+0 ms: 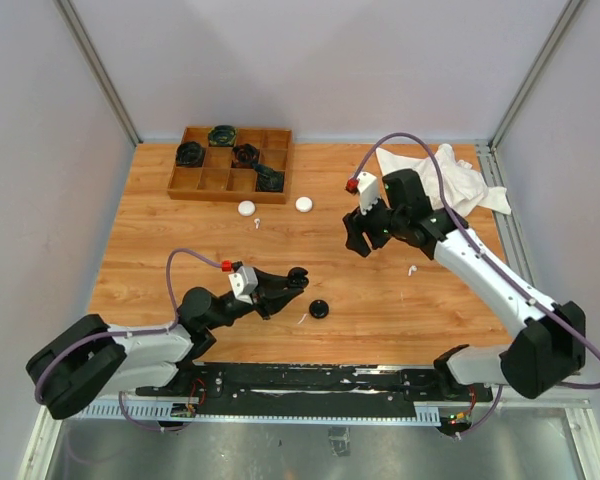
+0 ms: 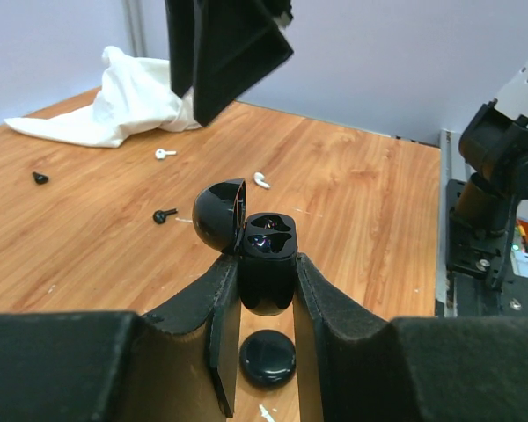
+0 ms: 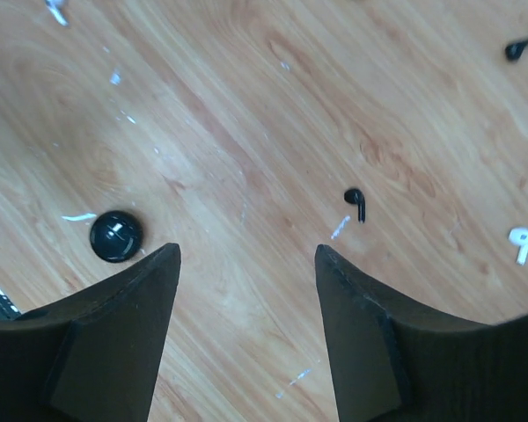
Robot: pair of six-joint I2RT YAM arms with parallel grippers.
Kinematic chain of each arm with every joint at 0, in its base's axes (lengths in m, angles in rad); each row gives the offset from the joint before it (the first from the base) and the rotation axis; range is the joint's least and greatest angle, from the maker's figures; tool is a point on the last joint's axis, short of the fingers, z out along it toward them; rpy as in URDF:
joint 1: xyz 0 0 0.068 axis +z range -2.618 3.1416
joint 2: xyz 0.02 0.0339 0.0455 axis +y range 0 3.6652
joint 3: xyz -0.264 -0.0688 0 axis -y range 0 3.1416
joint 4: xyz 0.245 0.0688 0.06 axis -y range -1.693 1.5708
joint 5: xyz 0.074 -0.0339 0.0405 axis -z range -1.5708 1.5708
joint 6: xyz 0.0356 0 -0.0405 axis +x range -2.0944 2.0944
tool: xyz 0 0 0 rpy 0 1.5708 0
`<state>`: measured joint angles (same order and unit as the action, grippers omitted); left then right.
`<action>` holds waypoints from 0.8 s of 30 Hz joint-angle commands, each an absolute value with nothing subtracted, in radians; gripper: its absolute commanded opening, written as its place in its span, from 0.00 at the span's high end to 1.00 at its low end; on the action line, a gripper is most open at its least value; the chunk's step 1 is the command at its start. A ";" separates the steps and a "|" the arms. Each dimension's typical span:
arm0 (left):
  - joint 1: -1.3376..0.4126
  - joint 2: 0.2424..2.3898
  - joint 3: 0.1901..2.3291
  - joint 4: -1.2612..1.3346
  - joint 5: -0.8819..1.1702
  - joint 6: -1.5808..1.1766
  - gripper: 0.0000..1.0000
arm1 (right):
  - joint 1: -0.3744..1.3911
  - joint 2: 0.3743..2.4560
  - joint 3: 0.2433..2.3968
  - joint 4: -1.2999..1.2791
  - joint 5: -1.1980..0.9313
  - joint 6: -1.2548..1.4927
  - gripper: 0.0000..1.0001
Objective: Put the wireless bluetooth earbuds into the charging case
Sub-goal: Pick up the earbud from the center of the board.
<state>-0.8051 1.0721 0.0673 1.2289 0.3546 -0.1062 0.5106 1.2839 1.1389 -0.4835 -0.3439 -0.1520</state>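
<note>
Black earbud point(image 3: 355, 204) lies on the tabletop point(image 3: 246, 132), just up-frame and right of the gap between the open, empty right fingers point(image 3: 150, 299); stem points down-frame. The left fingers point(image 2: 213, 303) clamp the charging case point(image 2: 268, 246), lid open.

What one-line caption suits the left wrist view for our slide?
Left claw grips an open black charging case over a wooden table scattered with loose earbuds.

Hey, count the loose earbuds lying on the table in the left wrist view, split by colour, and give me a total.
White earbuds: 2
Black earbuds: 2
Total: 4
White speck at the bottom edge: too small to tell, not counted.
</note>
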 commanded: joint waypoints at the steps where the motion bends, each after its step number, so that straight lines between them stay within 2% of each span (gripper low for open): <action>1: -0.773 1.168 0.032 1.519 0.336 -0.129 1.00 | 0.462 1.378 1.127 -0.504 -0.283 -0.152 0.36; 5: -0.761 1.230 0.023 1.578 0.345 -0.129 1.00 | 0.422 1.508 1.170 -0.545 -0.238 -0.165 0.37; 10: -0.761 1.268 0.051 1.532 0.352 -0.098 1.00 | 0.395 1.676 1.278 -0.599 -0.171 -0.193 0.41; 18: -0.761 1.243 0.057 1.474 0.334 -0.075 1.00 | 0.367 1.875 1.401 -0.611 -0.209 -0.227 0.53; 24: -0.761 1.245 0.063 1.458 0.329 -0.066 1.00 | 0.368 1.966 1.471 -0.665 -0.226 -0.244 0.54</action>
